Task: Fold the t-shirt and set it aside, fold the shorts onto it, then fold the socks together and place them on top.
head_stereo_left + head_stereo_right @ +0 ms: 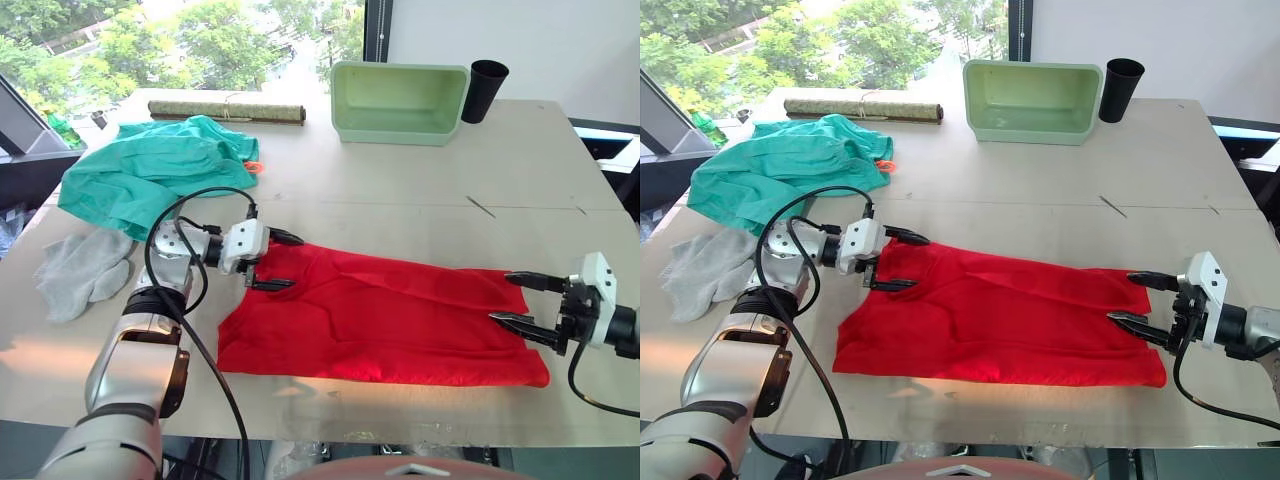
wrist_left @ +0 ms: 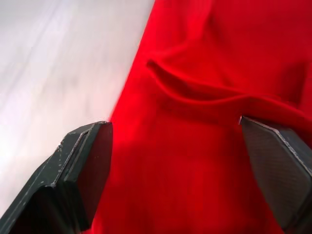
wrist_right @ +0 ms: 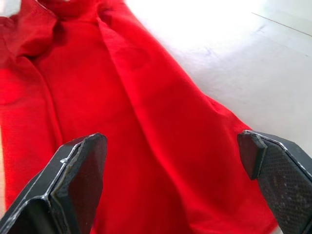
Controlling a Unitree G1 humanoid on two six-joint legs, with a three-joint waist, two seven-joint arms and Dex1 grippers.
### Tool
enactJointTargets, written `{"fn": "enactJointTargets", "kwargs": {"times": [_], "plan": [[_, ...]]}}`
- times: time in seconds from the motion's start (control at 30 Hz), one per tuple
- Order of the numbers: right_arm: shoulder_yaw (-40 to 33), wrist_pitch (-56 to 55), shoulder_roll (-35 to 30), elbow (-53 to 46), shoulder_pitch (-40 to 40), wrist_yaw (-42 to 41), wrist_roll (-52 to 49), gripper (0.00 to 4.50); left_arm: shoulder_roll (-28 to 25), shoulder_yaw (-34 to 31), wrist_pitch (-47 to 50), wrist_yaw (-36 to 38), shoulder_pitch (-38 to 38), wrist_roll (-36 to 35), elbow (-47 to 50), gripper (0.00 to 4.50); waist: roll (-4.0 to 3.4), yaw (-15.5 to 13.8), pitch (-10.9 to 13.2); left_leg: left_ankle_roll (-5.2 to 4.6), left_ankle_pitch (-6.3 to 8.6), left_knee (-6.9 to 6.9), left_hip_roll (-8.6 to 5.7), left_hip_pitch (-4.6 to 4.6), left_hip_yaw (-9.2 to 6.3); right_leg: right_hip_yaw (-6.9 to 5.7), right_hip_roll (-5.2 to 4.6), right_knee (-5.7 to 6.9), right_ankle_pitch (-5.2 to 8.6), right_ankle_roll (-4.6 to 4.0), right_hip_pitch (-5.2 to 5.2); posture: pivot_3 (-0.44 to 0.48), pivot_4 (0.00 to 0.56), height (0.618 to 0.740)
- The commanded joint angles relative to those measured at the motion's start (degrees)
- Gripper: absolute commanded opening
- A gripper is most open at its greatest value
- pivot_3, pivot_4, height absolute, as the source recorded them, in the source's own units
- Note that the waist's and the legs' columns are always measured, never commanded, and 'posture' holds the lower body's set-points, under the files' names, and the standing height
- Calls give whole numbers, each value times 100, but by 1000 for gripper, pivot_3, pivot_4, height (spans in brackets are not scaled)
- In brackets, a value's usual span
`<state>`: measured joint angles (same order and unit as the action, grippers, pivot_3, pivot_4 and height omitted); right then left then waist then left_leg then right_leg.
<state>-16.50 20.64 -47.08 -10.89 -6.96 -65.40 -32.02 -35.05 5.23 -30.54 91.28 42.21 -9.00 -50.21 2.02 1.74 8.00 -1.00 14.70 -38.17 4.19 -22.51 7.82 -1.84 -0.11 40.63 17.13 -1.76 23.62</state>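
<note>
The bright red thin-fabric t-shirt (image 1: pixel 385 320) lies spread as a long band across the near part of the pale worktop (image 1: pixel 400 185), already narrowed lengthwise. The left gripper (image 1: pixel 272 262) sits at the shirt's left end with its black fingers spread, one above and one below the cloth edge; the right gripper (image 1: pixel 524 300) is at the right end, fingers likewise spread around that corner, pinching nothing yet. The step in hand looks like taking both ends for the next fold. To do it well, each gripper should close on every layer at the edge, not just the top one, and lift evenly so the band stays flat. The teal green soft shorts (image 1: pixel 150 175) lie crumpled at the far left, the light grey knit socks (image 1: pixel 80 270) just beside them.
</note>
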Motion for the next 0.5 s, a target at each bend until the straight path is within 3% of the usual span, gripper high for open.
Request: {"fn": "enactJointTargets", "kwargs": {"times": [0.03, 0.3, 0.5], "plan": [[-213, -112, 54, -203, -57, 72, -90, 4500, -22, -30, 223, 122, -137, -282, 523, 4422, 0, 11, 0, 0, 0, 0, 0, 1, 0, 0, 0, 1, 0, 0, 0, 0, 150, 735], [-250, -183, 103, -220, -126, 145, -86, 4500, -548, 851, 593, 122, -767, -837, 1535, 4422, 0, 23, 0, 0, 0, 0, 0, 1, -5, 0, 1, 3, 0, 0, 0, 0, 150, 735], [-243, -211, 113, -209, -118, 175, -76, 4500, -639, 1017, 860, 122, -812, -1052, 1874, 4422, -1, -6, 0, 0, 0, -1, 0, -1, -6, -2, 0, 1, 0, 1, -1, 0, 150, 735]]}}
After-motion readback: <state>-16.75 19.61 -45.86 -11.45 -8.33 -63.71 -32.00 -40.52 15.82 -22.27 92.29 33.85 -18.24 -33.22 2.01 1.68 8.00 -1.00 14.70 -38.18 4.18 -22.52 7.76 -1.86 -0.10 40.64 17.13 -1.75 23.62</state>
